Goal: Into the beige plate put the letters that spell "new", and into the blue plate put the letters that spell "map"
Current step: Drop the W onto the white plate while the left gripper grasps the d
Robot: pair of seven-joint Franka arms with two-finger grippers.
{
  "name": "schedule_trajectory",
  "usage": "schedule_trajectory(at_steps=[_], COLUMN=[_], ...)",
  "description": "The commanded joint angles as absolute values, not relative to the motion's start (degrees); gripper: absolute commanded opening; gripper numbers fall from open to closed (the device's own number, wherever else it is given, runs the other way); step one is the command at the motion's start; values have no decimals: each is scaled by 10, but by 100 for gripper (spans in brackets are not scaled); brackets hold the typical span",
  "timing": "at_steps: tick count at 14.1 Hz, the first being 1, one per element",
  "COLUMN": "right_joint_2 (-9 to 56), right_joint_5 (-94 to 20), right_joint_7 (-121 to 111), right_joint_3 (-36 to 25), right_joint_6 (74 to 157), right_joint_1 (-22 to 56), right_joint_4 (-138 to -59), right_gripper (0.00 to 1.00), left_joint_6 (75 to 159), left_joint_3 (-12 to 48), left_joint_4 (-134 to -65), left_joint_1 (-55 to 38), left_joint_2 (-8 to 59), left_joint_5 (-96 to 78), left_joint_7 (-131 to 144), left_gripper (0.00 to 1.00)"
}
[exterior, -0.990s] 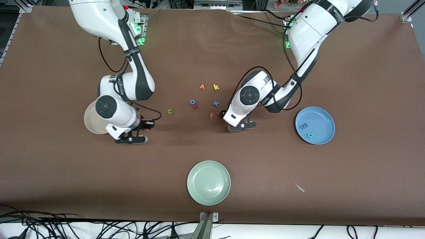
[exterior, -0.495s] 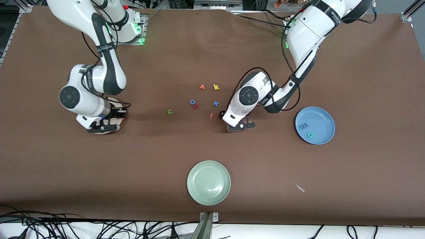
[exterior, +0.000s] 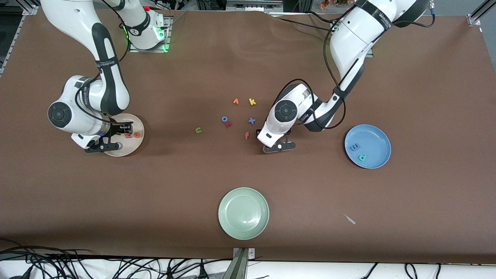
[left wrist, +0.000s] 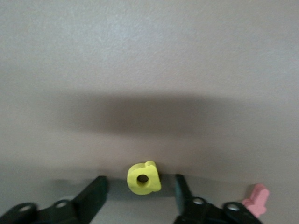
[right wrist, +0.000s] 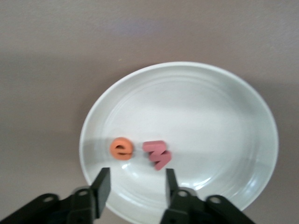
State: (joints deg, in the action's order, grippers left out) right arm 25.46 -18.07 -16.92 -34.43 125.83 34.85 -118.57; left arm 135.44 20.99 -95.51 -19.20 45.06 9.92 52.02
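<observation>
Orange e [right wrist: 122,149] now lies released beside the pinkish-red w [right wrist: 158,154] in the beige plate [exterior: 138,142], my right gripper [right wrist: 134,185] spread empty above it. Green n [exterior: 198,130] remains mid-bench. My left gripper [left wrist: 140,190] now straddles the yellow a [left wrist: 143,177], not yet clenched; m [exterior: 355,147] and p [exterior: 362,157] sit in the blue plate [exterior: 378,135].

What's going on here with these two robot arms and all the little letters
Two arms are sorting foam letters into plates. The right gripper hangs open over the beige plate, where the orange e and pinkish w lie. The left gripper straddles the yellow a on the table. The blue plate holds two letters; the green n lies loose.
</observation>
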Motion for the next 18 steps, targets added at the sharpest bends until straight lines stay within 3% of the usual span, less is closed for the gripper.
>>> schedule_trajectory(at_steps=[1, 7, 11, 18], right_joint_2=[243, 239, 240, 266], right_joint_5=[-190, -192, -200, -200], right_joint_7=[-111, 16, 168, 239], right_joint_3=[-339, -337, -299, -226], right_joint_6=[1206, 1242, 1294, 1440], right_joint_1=[369, 466, 520, 522], right_joint_4=[-1157, -1158, -1162, -1201], right_gripper=[100, 100, 100, 100], left_joint_6=[1354, 1331, 1232, 1058], left_joint_3=[196, 197, 199, 199], left_joint_4=[-950, -949, -948, -965], left_joint_1=[-201, -179, -115, 13], left_joint_2=[453, 432, 380, 318], left_joint_5=[94, 96, 95, 96], left_joint_7=[522, 514, 368, 165], left_gripper=[0, 0, 0, 0])
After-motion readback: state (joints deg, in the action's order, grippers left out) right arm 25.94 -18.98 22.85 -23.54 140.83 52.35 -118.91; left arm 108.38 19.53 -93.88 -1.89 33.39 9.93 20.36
